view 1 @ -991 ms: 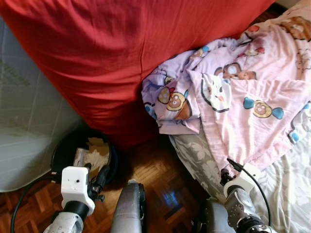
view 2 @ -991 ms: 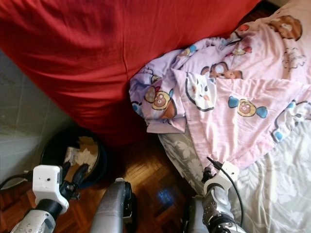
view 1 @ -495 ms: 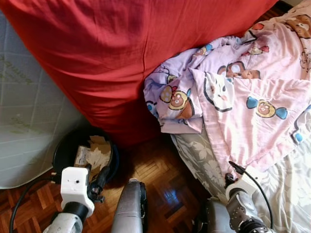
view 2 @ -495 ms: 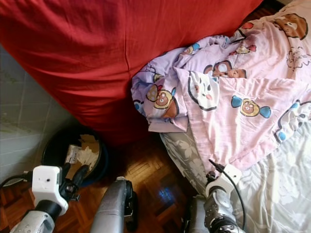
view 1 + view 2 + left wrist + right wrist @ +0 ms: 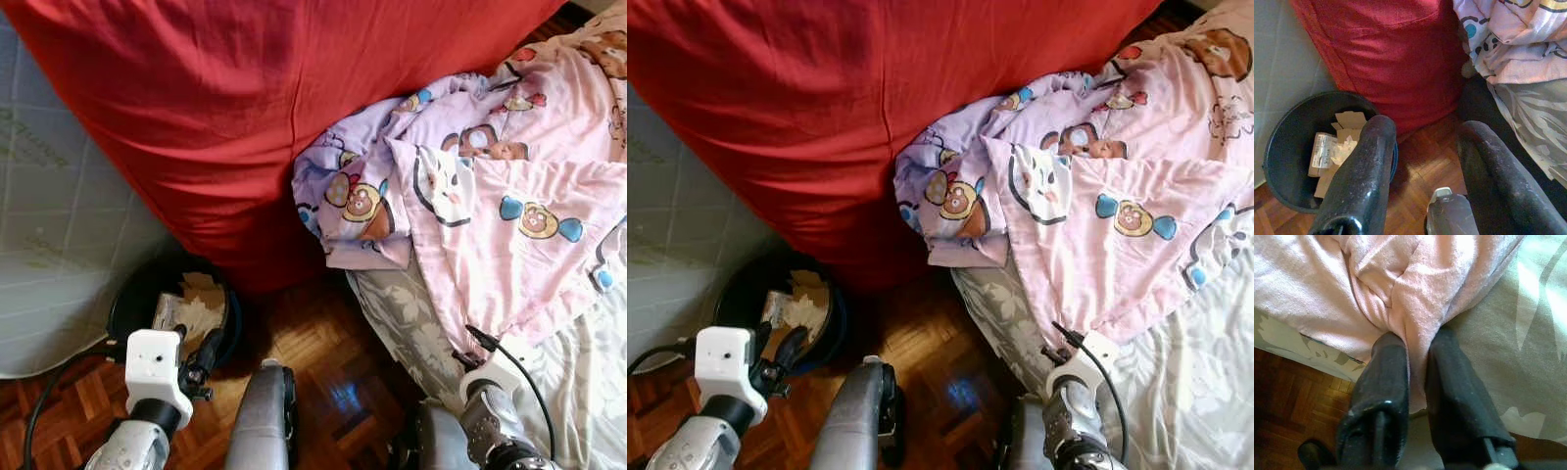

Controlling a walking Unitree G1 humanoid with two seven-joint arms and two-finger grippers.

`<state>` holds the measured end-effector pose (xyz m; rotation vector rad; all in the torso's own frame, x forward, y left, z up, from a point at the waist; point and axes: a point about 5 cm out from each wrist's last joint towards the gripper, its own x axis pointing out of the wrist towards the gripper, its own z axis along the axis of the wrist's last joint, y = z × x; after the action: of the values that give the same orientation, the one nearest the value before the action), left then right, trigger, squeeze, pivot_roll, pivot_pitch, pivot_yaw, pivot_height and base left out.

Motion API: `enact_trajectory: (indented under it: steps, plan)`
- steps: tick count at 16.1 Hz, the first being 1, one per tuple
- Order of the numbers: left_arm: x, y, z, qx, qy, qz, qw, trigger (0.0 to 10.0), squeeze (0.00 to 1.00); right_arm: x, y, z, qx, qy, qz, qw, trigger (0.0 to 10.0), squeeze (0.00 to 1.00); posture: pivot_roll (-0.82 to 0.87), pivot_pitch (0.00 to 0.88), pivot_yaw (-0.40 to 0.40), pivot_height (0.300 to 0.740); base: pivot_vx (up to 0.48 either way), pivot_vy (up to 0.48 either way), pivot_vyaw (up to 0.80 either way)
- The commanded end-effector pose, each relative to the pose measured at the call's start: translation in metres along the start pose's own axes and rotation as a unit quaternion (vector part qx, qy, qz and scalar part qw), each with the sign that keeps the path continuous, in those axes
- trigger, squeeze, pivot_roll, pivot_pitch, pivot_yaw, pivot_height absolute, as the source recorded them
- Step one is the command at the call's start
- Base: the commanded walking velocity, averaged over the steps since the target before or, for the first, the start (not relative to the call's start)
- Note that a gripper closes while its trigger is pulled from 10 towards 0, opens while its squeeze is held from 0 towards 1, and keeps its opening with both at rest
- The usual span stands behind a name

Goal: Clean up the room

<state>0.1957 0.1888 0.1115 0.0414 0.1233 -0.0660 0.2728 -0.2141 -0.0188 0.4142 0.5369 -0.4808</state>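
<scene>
Little has moved vs 1 s ago: our right end effector (image 5: 1415, 377) still pinches the pink blanket (image 5: 509, 255) edge at the bed's (image 5: 588, 362) near side; left end effector (image 5: 1425, 161) spread, idle by the bin (image 5: 132, 294). Straightening prob. comes next.

Bright daylight, sharp views, glare on floor (image 5: 343, 397).

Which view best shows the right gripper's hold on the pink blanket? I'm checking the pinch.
The right wrist view: the right gripper pinches a fold of the pink blanket. The eye views show its wrist at the blanket's edge.
</scene>
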Motion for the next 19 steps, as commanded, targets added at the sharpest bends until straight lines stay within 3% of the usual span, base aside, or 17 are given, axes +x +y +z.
enact_trajectory:
  steps: [1,4,10,11,12,13,14,19]
  plan:
    - [0.0,0.002,-0.012,-0.001,0.023,0.008,1.0,10.0,0.0,-0.003,-0.006,-0.014,-0.003,0.028,-0.013,1.0,0.0,0.0,0.24,0.301,0.068,0.646,0.0,0.0,0.0]
    - [0.011,-0.001,-0.018,-0.006,0.021,0.008,1.0,10.0,0.0,-0.002,-0.006,-0.012,-0.003,0.026,-0.012,1.0,0.0,0.0,0.21,0.253,0.051,0.646,0.0,0.0,0.0]
    - [0.052,-0.007,-0.032,-0.018,0.012,0.002,1.0,10.0,0.0,-0.001,-0.011,0.0,-0.013,-0.008,0.001,1.0,0.0,0.0,0.12,0.072,0.016,0.646,0.0,0.0,0.0]
    - [0.056,-0.009,-0.038,-0.019,0.015,0.002,1.0,10.0,0.0,-0.001,-0.011,0.0,-0.027,-0.018,0.011,0.999,0.0,0.0,0.1,0.036,0.013,0.646,0.0,0.0,0.0]
    - [0.06,-0.009,-0.046,-0.017,0.023,0.007,1.0,10.0,0.0,-0.003,-0.008,0.002,-0.078,-0.036,0.037,0.996,0.0,0.0,0.07,0.004,0.013,0.646,0.0,0.0,0.0]
    - [0.062,-0.008,-0.049,-0.017,0.024,0.011,1.0,10.0,0.0,-0.004,-0.004,0.003,-0.12,-0.057,0.064,0.989,10.0,0.0,0.06,0.0,0.012,0.646,0.0,0.0,0.0]
    - [0.064,-0.005,-0.053,-0.021,0.024,0.019,0.999,10.0,0.0,-0.009,-0.004,0.004,-0.151,-0.091,0.091,0.98,10.0,0.0,0.04,0.0,0.014,0.646,0.0,0.0,0.0]
    - [0.067,-0.003,-0.071,-0.042,0.036,0.053,0.997,10.0,0.0,-0.014,-0.006,0.007,-0.163,-0.135,0.105,0.972,10.0,0.0,0.01,0.0,-0.004,0.651,0.0,0.0,0.0]
